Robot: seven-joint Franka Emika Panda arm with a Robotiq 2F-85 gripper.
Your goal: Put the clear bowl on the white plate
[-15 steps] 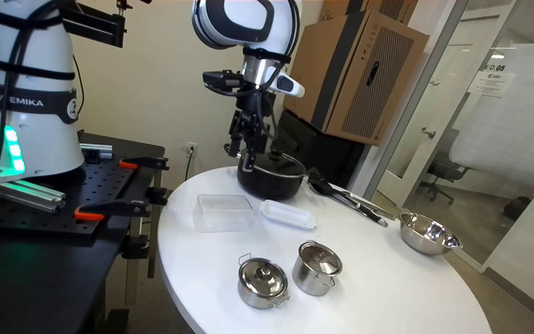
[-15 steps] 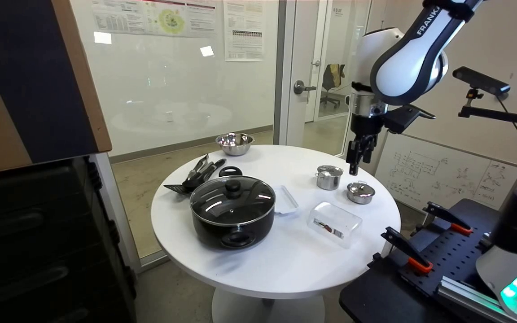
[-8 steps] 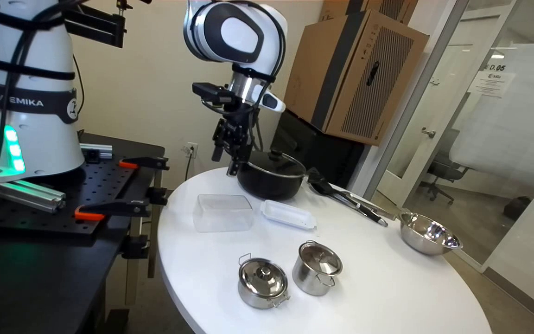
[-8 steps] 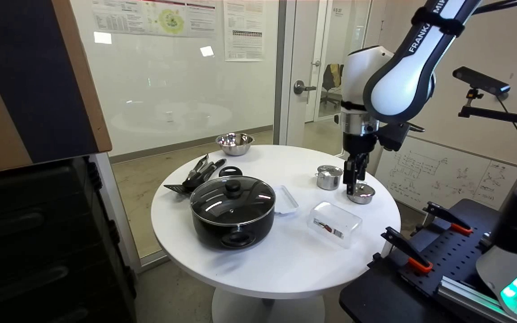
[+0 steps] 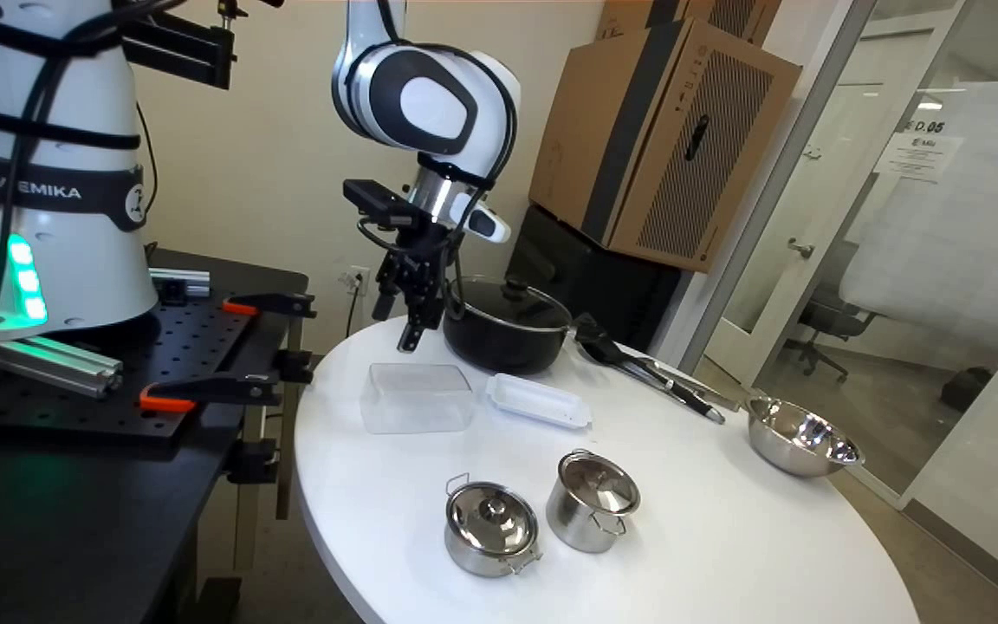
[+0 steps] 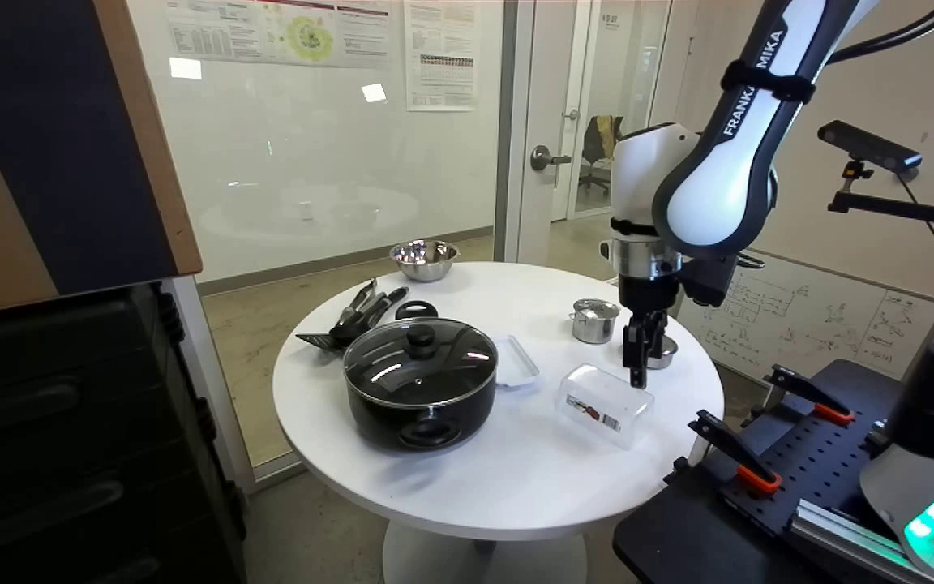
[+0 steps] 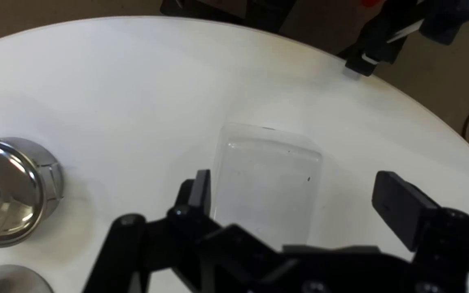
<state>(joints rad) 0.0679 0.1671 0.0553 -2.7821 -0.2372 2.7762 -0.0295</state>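
In an exterior view the gripper (image 5: 395, 329) hung with its fingers above the clear bowl (image 5: 417, 400), the white plate (image 5: 539, 400) lower and to one side of them. In an exterior view a fingertip (image 6: 638, 375) overlapped the bowl's outline, contact unclear. In the wrist view the fingers stood wide apart, the bowl ungripped below. Approach looked nearly done; grasp, lift and placing were left.

black gripper (image 7: 292, 189), white-and-dark arm (image 5: 430, 104); bowl (image 5: 418, 403) clear, its label (image 6: 593, 412) showing red and barcode stripes; plate (image 5: 540, 401) white, table (image 5: 698, 537) white too, and there's the pot (image 5: 499, 342), black; box (image 5: 672, 147) brown, dark-striped, lights (image 5: 29, 279) glowing green, orange on the black clamps (image 5: 213, 390)!
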